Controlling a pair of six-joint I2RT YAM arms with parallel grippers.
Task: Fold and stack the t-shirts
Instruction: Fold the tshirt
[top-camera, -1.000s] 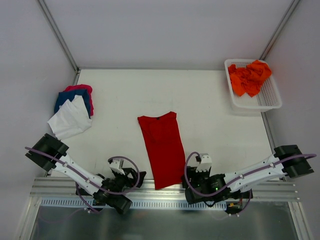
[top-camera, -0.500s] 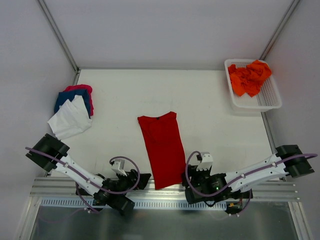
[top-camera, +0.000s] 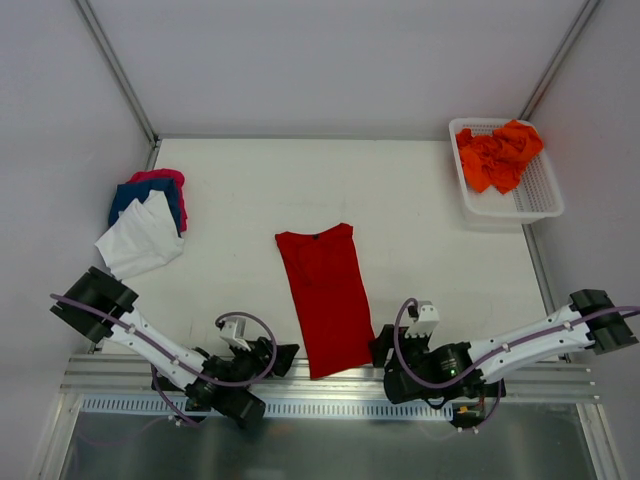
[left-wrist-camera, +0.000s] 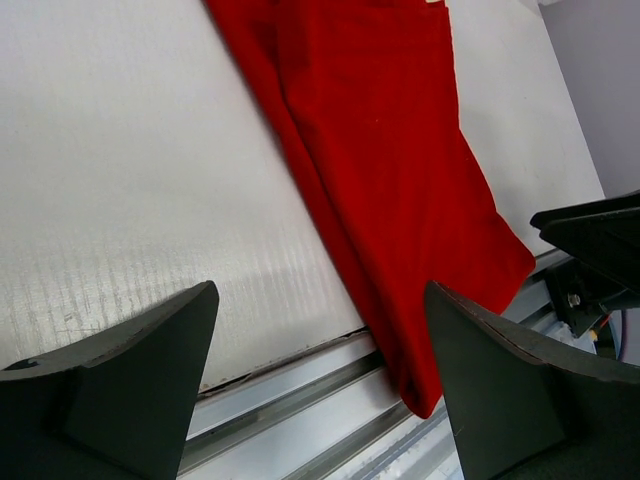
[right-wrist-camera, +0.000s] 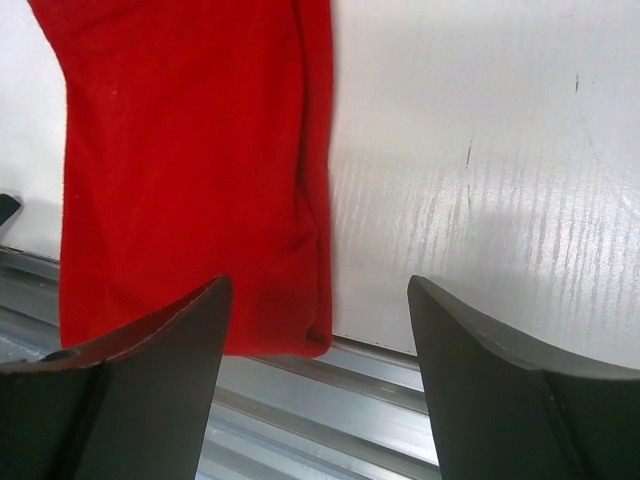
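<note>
Spreading across most of the overhead view, the white worktop (top-camera: 420, 200) carries a deep red t-shirt (top-camera: 325, 295) laid flat near its middle, folded into a long narrow strip, collar away from the arms and hem lapping over the near edge onto the metal rail (top-camera: 560, 375). At the far right corner a white mesh basket (top-camera: 545, 205) holds crumpled orange t-shirts (top-camera: 497, 155). At the left edge a white t-shirt (top-camera: 140, 240) lies on a blue one (top-camera: 135, 195) and a pink one (top-camera: 160, 177). The left hand (left-wrist-camera: 320, 380) sits low just left of the hem, fingers spread, gripping nothing. The right hand (right-wrist-camera: 320, 370) sits just right of the hem, likewise spread and empty.
</note>
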